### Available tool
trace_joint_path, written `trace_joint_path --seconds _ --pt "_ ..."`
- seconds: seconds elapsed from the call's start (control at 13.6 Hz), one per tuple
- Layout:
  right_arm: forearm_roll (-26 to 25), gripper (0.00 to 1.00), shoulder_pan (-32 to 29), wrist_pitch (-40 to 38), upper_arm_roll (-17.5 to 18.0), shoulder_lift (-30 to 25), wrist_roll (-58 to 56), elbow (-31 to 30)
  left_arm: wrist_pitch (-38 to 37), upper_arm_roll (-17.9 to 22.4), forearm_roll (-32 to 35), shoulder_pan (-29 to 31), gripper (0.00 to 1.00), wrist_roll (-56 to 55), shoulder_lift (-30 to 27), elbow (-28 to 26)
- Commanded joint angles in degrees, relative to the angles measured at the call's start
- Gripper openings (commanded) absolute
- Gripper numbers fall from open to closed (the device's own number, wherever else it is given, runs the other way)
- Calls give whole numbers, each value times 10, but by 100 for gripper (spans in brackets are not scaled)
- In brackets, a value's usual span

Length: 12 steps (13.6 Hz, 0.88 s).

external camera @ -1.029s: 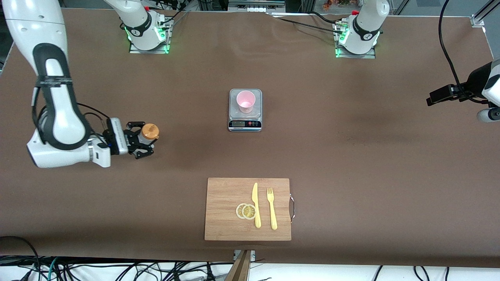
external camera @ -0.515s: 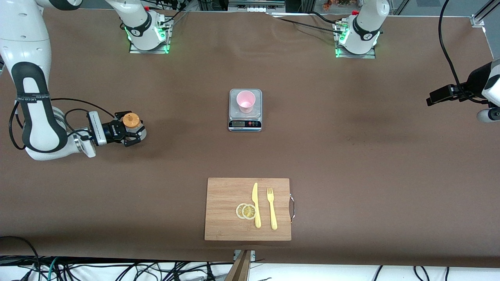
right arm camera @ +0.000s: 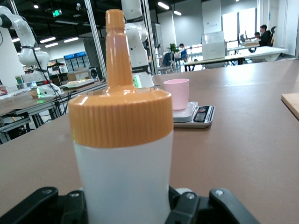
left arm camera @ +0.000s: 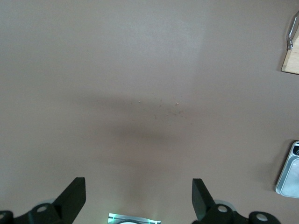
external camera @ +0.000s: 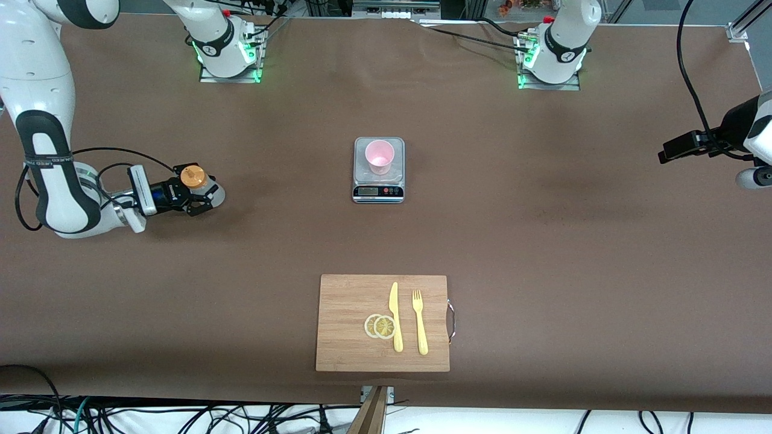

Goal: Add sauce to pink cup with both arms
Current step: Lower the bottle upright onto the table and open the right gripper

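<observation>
Right end effector (external camera: 194,196), gripping the sauce (external camera: 194,176), has dropped lower; left end effector (left arm camera: 138,198) waits, released

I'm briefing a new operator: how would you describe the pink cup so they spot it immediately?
Find the small silver digital kitchen scale at the middle of the brown table. On its platform stands the pale pink plastic tumbler, upright, round-rimmed, handleless. It is the scene's only pink thing.
</observation>
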Motion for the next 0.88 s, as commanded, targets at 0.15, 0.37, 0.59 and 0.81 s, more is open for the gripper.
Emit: trace_joint_path --seconds 0.15,0.37,0.59,0.81 --pt "37 0 -17 -33 9 27 -26 -4 0 1 -13 -1 100 -3 -1 2" --pt "41 0 -16 -33 9 33 -27 -4 0 1 -12 -1 100 -3 -1 2" --pt "49 4 -15 -32 10 42 -26 -4 0 1 -12 -1 100 -3 -1 2" --pt "50 54 -13 -21 9 43 -26 -2 0 1 -13 -1 100 -3 -1 2"
